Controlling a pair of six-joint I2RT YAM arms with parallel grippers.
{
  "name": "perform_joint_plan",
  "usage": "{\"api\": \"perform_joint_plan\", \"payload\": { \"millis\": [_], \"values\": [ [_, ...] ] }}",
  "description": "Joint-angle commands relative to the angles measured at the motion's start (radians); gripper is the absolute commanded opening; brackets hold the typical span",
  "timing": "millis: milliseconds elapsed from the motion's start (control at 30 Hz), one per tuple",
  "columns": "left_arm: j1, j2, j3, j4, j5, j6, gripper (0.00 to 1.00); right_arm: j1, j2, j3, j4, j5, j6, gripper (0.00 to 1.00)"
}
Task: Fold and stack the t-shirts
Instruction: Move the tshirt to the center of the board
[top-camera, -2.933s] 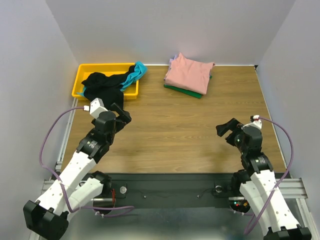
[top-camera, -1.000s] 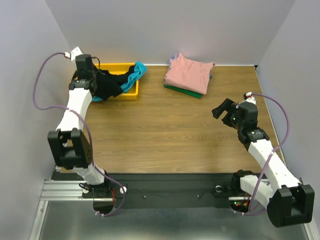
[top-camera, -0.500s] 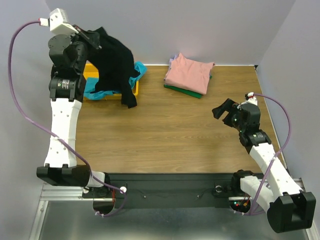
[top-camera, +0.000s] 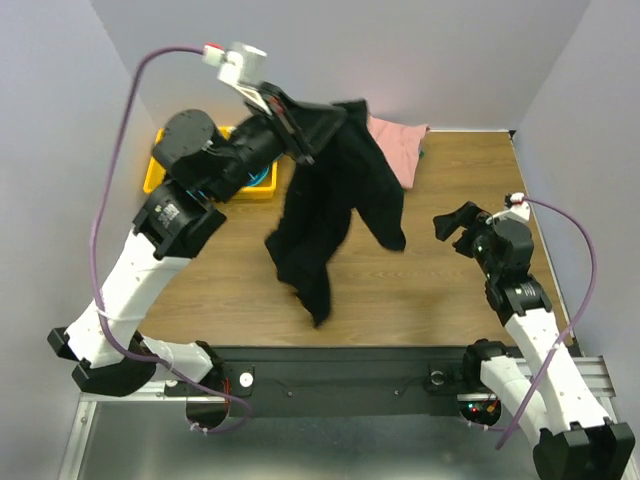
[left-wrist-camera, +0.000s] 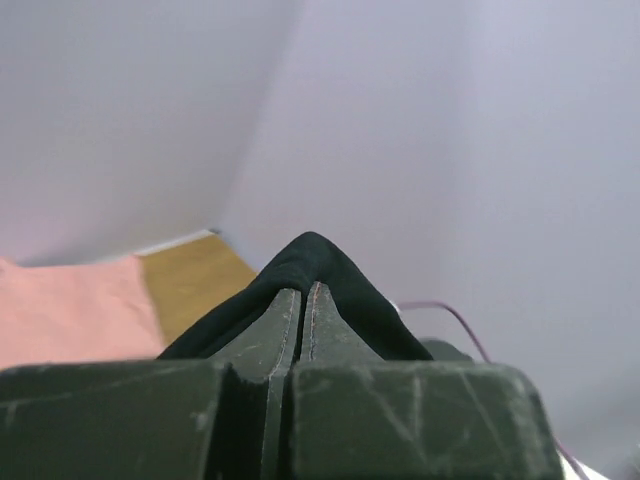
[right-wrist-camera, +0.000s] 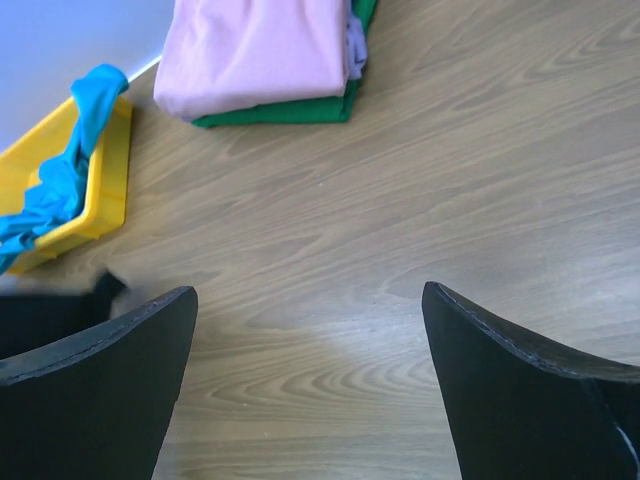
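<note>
So the biggest thing we had in the overhead view was the brown wood-grain table (top-camera: 450, 300), and hanging over the middle of it was the large black cloth t-shirt (top-camera: 330, 210). It was lifted well up, dangling in a crumpled, twisted drape, with its lowest tip hanging over the near part of the table. Behind it at the far edge sat the folded pile: the salmon-pink folded t-shirt (right-wrist-camera: 260, 50) on top, the green t-shirt (right-wrist-camera: 290, 108) under it, and a sliver of lavender t-shirt (right-wrist-camera: 355, 45) peeking out at the side. From above, the black shirt hid most of that pile. Off in the far left corner was the yellow plastic bin (right-wrist-camera: 95, 200) with the teal t-shirt (right-wrist-camera: 60, 180) spilling over its rim. As for the small stuff, the left gripper (left-wrist-camera: 303, 300) was raised high above the table, and we could see its fingers pinched tight together on a fold of the black shirt's fabric. The right gripper (top-camera: 456, 226) hovered over the right side of the table with its jaws spread wide and nothing in them.
</note>
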Motion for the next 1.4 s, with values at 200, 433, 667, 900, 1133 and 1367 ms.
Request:
{"api": "perform_joint_plan", "payload": {
  "millis": [200,433,667,900,1133,1367],
  "values": [
    [-0.251,0.059,0.071,0.113,-0.202,0.119,0.0,0.003,-0.151,-0.036,0.008,0.139,-0.021,1.0],
    [-0.117,0.001,-0.298,0.118,-0.609,-0.047,0.0,0.003,-0.072,0.001,-0.038,0.114,-0.025,1.0],
    [0.104,-0.005,-0.597,-0.078,-0.648,-0.27,0.98,0.003,0.04,0.039,-0.085,0.048,-0.047,1.0],
    [0.137,-0.117,-0.807,-0.125,-0.707,-0.332,0.98,0.115,0.137,0.065,-0.108,-0.057,-0.045,1.0],
    [0.14,-0.142,-0.94,-0.059,-0.623,-0.32,0.98,0.577,0.324,0.162,-0.302,0.325,0.046,1.0],
    [0.141,-0.063,-0.901,0.047,-0.528,-0.231,0.98,0.668,0.412,0.128,-0.351,0.368,0.115,0.88]
  ]
}}
